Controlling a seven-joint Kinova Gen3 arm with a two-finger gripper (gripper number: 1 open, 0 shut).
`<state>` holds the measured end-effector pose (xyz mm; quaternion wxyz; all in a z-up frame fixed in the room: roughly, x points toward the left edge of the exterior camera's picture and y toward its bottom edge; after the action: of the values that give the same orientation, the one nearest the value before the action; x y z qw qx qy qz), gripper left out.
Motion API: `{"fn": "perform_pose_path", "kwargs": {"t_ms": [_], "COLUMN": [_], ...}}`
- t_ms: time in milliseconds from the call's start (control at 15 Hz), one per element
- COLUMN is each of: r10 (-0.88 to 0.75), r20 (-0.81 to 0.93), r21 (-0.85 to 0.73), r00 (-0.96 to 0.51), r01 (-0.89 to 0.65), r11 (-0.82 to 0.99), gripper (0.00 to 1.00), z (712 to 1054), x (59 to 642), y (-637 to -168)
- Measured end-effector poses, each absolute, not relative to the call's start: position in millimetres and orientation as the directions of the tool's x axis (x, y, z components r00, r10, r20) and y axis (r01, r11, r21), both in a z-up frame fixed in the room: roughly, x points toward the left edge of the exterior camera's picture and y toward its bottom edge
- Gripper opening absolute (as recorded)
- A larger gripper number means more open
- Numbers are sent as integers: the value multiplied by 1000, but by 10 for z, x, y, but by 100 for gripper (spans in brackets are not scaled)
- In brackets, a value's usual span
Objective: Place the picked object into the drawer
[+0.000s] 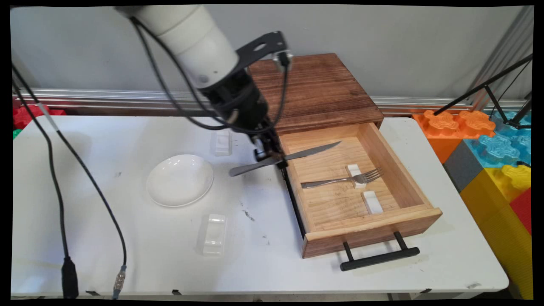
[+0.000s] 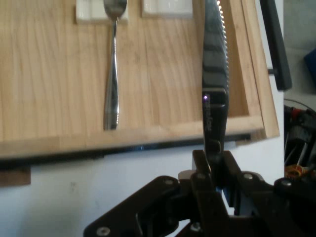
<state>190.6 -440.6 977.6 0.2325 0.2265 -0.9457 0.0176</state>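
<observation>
A: What is the claw [image 1: 272, 159] doing?

B: It is clamped on a table knife [image 1: 285, 158], gripping it about the middle of its length. In the hand view the fingers [image 2: 200, 170] pinch the handle, and the serrated blade reaches out over the open wooden drawer [image 1: 399, 170]. The handle end sticks out over the white table [image 1: 127, 255].

A: So the knife is not down?

B: No, it hangs in the air across the drawer's left wall, touching nothing but the claw, as far as I can tell.

A: What is already in the drawer?

B: One fork [image 1: 342, 180], its neck propped on a small white rest [image 1: 355, 175]. A second white rest [image 1: 372, 202] lies just beside it with nothing on it. I judge the fork's share done and the knife's share half done, though that is only my reading.

A: Count the rest for me.

B: One knife, one fork, one white dish [image 1: 179, 179] on the table. Four white rests: two in the drawer, two on the table, one [image 1: 214, 233] nearer than the dish and one [image 1: 222, 142] behind it by the arm. One drawer cabinet, with one black handle [image 1: 379, 258].
</observation>
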Motion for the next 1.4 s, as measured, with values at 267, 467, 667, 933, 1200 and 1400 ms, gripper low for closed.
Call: {"fn": "perform_pose_path", "kwargs": {"t_ms": [267, 467, 667, 933, 1200, 1400], "r10": [-420, -417, -408, -388, -376, -372], "r20": [463, 475, 490, 509, 523, 527], "r21": [71, 69, 65, 57, 50, 50], "r00": [-781, -775, -770, -768, -765, -764], "r01": [-439, -440, -435, -420, -412, -409], "r11": [896, 895, 898, 906, 910, 911], "gripper": [0, 0, 0, 0, 0, 0], "z": [9668, 9537, 9388, 9186, 8982, 8841], "x": [1606, 1376, 1143, 854, 615, 498], "y": [-4590, -4716, -4834, -4960, -5068, -5113]}}
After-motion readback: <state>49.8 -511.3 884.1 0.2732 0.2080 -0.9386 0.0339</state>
